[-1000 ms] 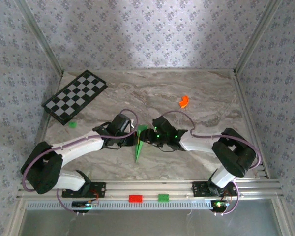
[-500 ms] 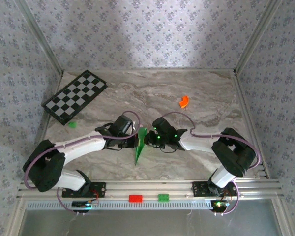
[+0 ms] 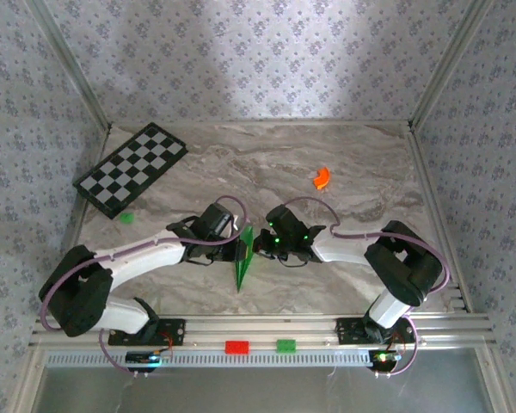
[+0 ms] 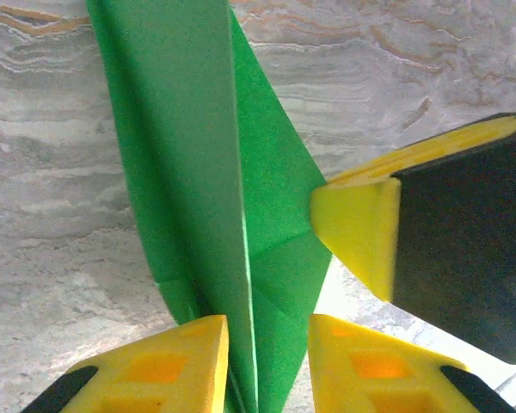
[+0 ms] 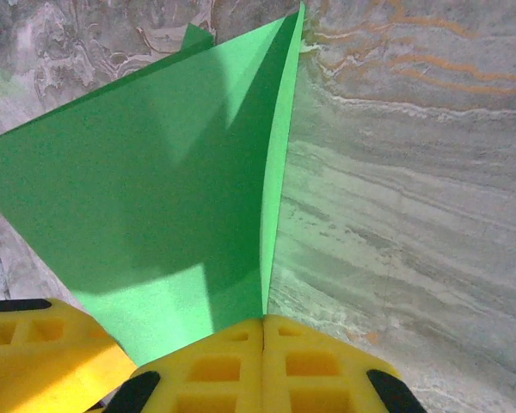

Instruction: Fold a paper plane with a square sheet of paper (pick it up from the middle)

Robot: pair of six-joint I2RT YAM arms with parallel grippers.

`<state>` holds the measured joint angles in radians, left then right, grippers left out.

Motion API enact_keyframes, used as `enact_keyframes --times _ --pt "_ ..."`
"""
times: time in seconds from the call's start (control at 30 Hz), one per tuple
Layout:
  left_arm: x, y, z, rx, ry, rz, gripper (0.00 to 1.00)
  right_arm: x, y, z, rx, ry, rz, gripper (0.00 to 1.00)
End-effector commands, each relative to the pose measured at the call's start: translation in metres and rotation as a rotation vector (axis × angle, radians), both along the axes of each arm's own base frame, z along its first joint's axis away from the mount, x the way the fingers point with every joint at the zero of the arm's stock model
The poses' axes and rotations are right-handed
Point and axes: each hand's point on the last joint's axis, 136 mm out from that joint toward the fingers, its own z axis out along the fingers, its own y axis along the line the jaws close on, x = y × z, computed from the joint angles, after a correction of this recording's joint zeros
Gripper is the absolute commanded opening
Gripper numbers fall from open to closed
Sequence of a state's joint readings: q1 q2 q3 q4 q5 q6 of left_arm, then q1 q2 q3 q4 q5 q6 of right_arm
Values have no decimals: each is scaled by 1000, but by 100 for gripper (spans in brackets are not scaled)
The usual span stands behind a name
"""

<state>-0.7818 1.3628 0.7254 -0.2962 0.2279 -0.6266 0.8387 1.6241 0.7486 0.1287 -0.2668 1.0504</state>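
Green paper plane (image 3: 244, 255) on edge near the middle of the surface (image 3: 344, 155), nose toward 6 o'clock, right jaws pressed together pinching it from 3 o'clock, left jaws slightly spread around it at 9 o'clock

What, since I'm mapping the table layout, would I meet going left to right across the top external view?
First the black-and-white checkered board, then the slim bright green folded paper plane, then the small orange curved piece.

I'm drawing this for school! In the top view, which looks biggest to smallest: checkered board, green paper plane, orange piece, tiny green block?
1. checkered board, largest by far
2. paper plane, long but slim
3. orange piece
4. tiny green block, only a little smaller than the orange piece
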Motion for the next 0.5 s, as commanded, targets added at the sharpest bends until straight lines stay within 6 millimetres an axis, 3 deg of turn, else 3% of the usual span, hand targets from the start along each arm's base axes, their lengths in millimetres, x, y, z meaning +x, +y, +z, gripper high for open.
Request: enact_keyframes --times 0.0,0.47 --pt "-10 -4 9 -26 16 -49 32 -2 -3 -5 -3 16 -3 2" --pt "-13 -3 -9 31 56 -54 38 -3 -3 -6 1 18 -4 2"
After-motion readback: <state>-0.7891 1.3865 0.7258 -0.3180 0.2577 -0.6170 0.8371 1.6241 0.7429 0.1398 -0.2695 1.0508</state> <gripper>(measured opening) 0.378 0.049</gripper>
